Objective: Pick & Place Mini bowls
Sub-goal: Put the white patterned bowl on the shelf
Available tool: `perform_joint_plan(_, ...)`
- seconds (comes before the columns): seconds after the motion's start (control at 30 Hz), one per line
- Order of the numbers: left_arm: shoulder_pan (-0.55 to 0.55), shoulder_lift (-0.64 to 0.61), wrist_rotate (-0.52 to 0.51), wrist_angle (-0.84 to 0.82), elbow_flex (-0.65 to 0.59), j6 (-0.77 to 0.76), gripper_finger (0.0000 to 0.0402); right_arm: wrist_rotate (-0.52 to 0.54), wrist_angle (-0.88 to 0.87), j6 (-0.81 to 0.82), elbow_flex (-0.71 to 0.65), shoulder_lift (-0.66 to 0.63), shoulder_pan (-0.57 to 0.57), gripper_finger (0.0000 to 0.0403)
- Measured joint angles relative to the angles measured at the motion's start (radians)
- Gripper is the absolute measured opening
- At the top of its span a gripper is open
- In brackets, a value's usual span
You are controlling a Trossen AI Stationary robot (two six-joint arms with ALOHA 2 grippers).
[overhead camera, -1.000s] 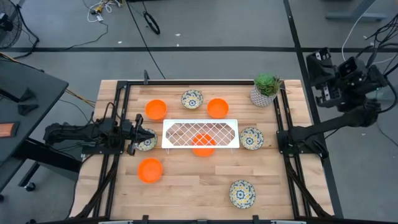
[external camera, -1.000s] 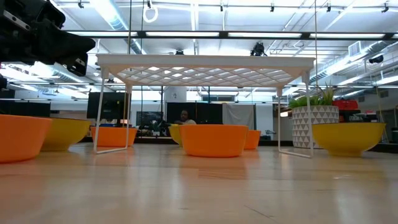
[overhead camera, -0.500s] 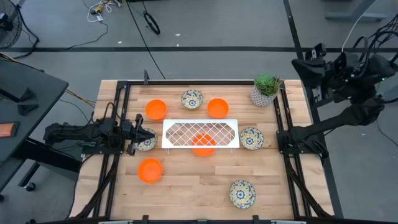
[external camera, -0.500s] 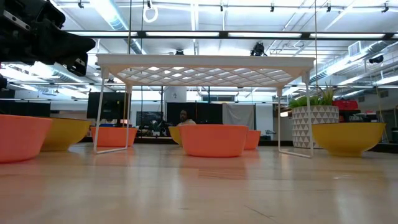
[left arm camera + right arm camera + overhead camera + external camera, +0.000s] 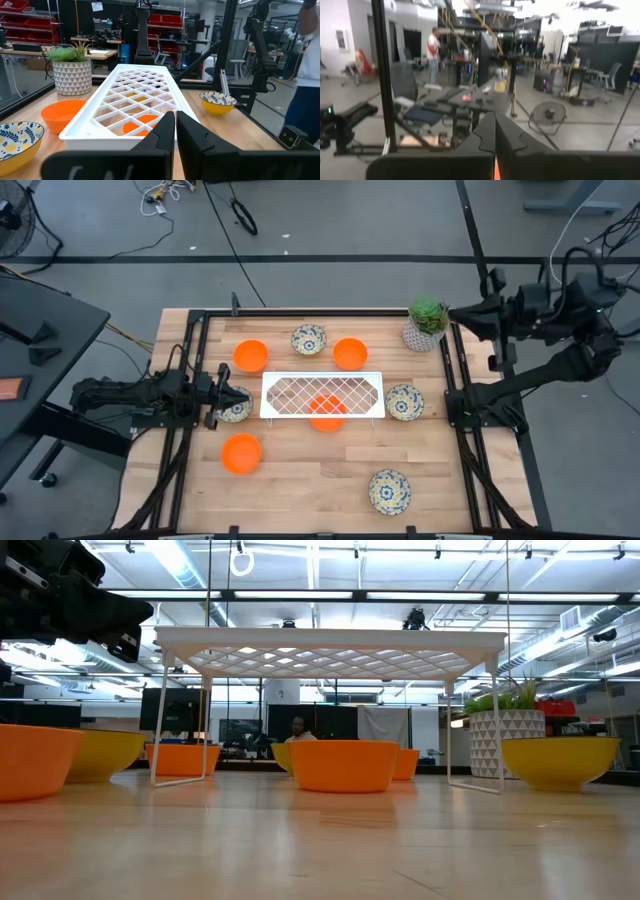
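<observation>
Sitting nearest on the tabletop (image 5: pixel 300 480) are a flowered bowl (image 5: pixel 389 490) on the right and an orange bowl (image 5: pixel 241 453) on the left. Farther in, the left gripper (image 5: pixel 236 401) is held still in the air with its fingers together, right by another flowered bowl (image 5: pixel 238 410). It could bump that bowl or the white rack (image 5: pixel 323 395), which stands over an orange bowl (image 5: pixel 326 415). Farthest, the right gripper (image 5: pixel 460 313), fingers together, is high above the potted plant (image 5: pixel 427 323) and might knock it over if it comes down.
</observation>
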Motion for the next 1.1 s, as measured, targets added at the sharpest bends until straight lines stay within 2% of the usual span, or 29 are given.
perform_joint_plan(0.4,0.0,0.0,0.0,0.0,0.0,0.0,0.0023,0.001,-0.262,0.031,0.0,0.006,-0.001,0.0)
perform_joint_plan(0.57,0.0,0.0,0.0,0.0,0.0,0.0,0.0023,-0.003,-0.38,0.062,0.0,0.029,-0.037,0.0)
perform_joint_plan(1.1,0.0,0.0,0.0,0.0,0.0,0.0,0.0023,-0.207,-0.721,0.071,0.0,0.068,-0.206,0.0)
